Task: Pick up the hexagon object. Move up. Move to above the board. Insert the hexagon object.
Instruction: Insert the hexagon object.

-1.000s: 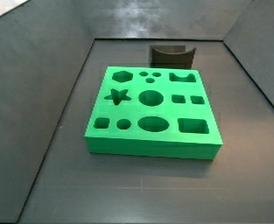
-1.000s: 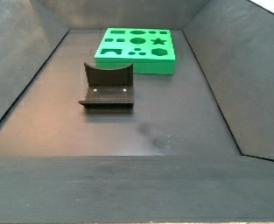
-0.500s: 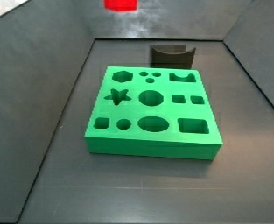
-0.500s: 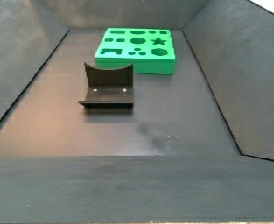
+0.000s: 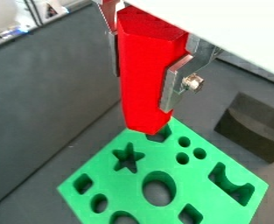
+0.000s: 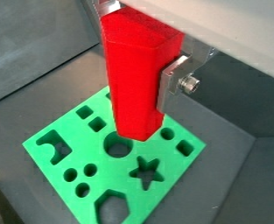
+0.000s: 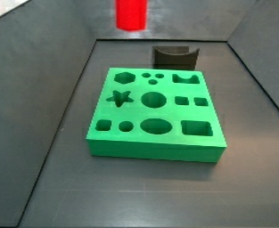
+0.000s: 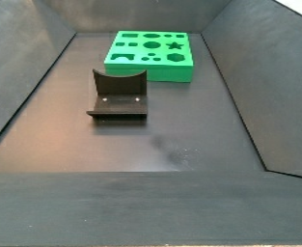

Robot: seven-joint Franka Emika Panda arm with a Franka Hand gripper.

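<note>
My gripper is shut on the bright red hexagon object, held upright between the silver fingers; it also shows in a wrist view. It hangs high above the green board, which has star, round, oval and square holes, seen in both wrist views. In a side view the red hexagon object shows at the top edge, above the board's far side. The gripper itself is out of that view. In a side view the board lies at the far end.
The dark fixture stands on the floor in front of the board in a side view, and behind it in a side view. It shows at the edge in a wrist view. Grey sloped walls enclose the floor.
The red hexagon object has come down into a side view from the top edge, showing more of its length now. The board and fixture have not moved.
</note>
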